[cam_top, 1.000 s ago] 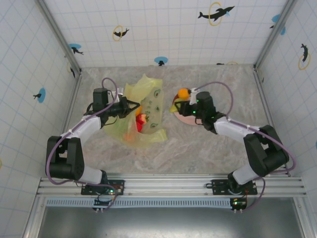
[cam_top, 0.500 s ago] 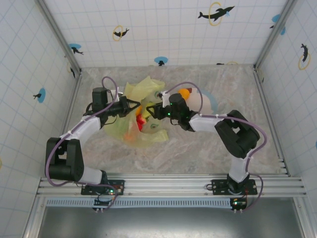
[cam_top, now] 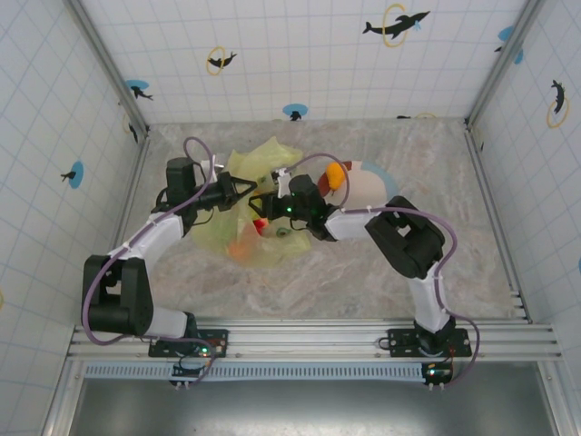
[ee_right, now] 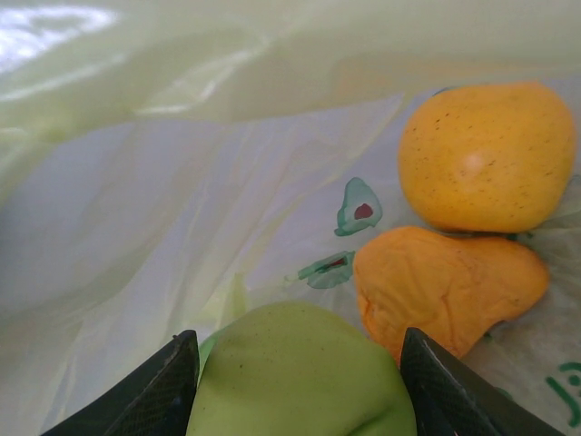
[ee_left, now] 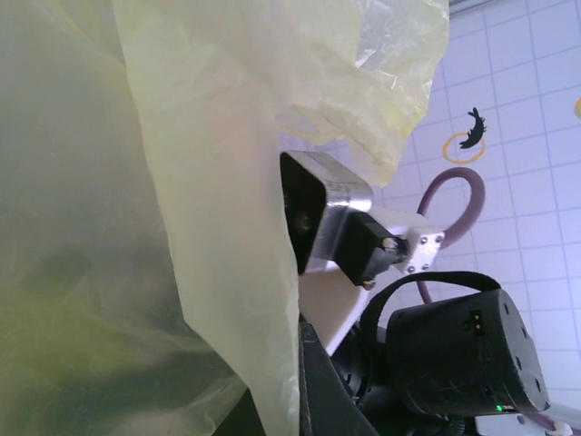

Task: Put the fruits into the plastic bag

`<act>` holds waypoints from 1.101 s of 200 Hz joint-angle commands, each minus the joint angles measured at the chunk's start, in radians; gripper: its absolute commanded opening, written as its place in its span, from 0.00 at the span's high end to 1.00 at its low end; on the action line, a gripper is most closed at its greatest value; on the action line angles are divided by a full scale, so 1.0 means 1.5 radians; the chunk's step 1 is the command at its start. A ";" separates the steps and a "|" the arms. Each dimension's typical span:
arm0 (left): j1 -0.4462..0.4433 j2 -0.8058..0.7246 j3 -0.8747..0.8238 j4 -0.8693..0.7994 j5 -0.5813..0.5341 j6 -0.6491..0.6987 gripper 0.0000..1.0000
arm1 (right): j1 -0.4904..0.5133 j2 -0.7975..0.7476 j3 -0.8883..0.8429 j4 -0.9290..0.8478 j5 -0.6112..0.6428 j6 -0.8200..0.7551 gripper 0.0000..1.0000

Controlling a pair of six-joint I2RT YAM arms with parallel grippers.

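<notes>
Right fingers (ee_right: 165, 395) set narrow, clamping a green fruit (ee_right: 300, 386) between them, inside the plastic bag (ee_right: 163, 200). Two orange fruits (ee_right: 486, 154) lie just beyond the fingertips, touching each other. Left fingers (cam_top: 238, 189) at the bag's rim under draped film; they are shut.

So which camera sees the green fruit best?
The right wrist one: the green fruit is big between the right hand's fingers, inside the bag. From above it's too small to tell. Left wrist faces bag.
</notes>
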 commanded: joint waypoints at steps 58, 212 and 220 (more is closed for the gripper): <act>0.002 -0.016 -0.010 0.026 0.009 -0.010 1.00 | 0.022 0.058 0.079 0.039 -0.048 0.068 0.36; 0.003 -0.011 -0.012 0.004 0.002 0.003 1.00 | -0.030 -0.074 -0.045 0.005 -0.030 0.006 0.27; 0.002 -0.010 -0.011 0.003 0.001 0.004 1.00 | -0.031 -0.085 -0.055 -0.004 -0.025 -0.004 0.27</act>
